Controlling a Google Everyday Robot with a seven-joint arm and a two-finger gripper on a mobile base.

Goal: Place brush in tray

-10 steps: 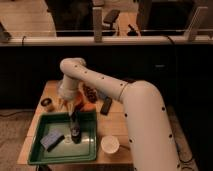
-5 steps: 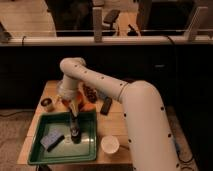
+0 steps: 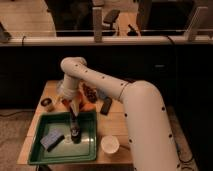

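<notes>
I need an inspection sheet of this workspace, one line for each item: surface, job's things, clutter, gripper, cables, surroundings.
Surface: wooden table, with the tray on its front left part.
Job's things: green tray; brush inside it, right of the sponge, directly under the gripper; held or not, cannot tell.
Clutter: blue-grey sponge in the tray; white cup right of the tray; black slab; small dark round pot; orange items behind the tray.
Gripper: gripper above the tray's back part.
Cables: black cable along the white rail at the top right; another near the arm's base at the bottom right.
Surroundings: dark partition behind the table; office chair beyond.

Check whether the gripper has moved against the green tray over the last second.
No. The gripper hangs over the same spot inside the tray, behind and right of the sponge, as before.
</notes>
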